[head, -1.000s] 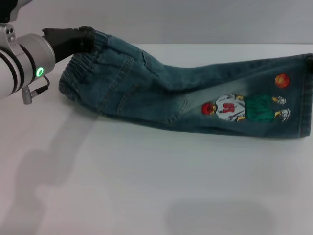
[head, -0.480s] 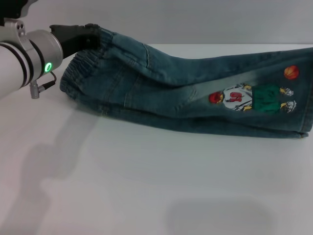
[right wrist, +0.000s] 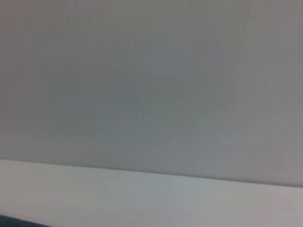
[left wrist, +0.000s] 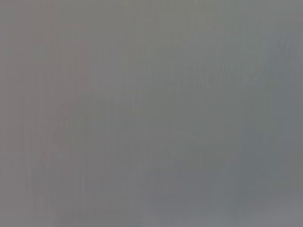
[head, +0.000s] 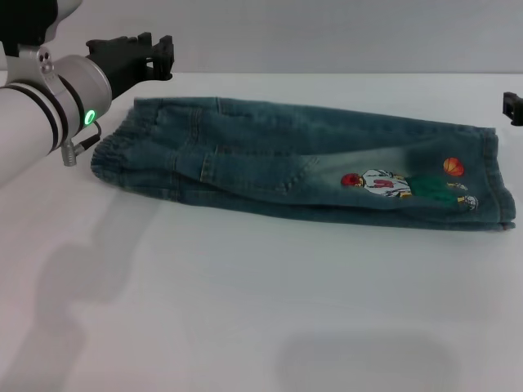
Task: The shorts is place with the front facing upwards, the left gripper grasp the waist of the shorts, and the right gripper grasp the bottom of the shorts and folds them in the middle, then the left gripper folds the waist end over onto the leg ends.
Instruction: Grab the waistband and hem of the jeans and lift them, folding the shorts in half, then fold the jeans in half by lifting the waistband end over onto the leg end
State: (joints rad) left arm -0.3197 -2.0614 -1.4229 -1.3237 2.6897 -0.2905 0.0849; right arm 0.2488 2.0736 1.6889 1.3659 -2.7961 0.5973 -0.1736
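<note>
Shorts (head: 302, 175) lie halved lengthwise, so the left gripper (head: 160, 55), parted and empty, should pinch both waistband (head: 122, 155) layers squarely.

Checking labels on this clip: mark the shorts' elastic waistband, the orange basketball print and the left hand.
elastic waistband (head: 105, 155), head view, ruffled edge.
orange basketball print (head: 453, 166), head view, its centre.
left hand (head: 163, 55), head view, between fingertips.

Under my arms stretches a plain white table (head: 245, 327). The only thing lying directly on it is the shorts (head: 294, 167), folded lengthwise and spread flat across the far half, ruffled waistband toward my left, stitched leg hems toward my right, cartoon print and orange basketball facing up near the hems. Soft shadows fall on the near surface
</note>
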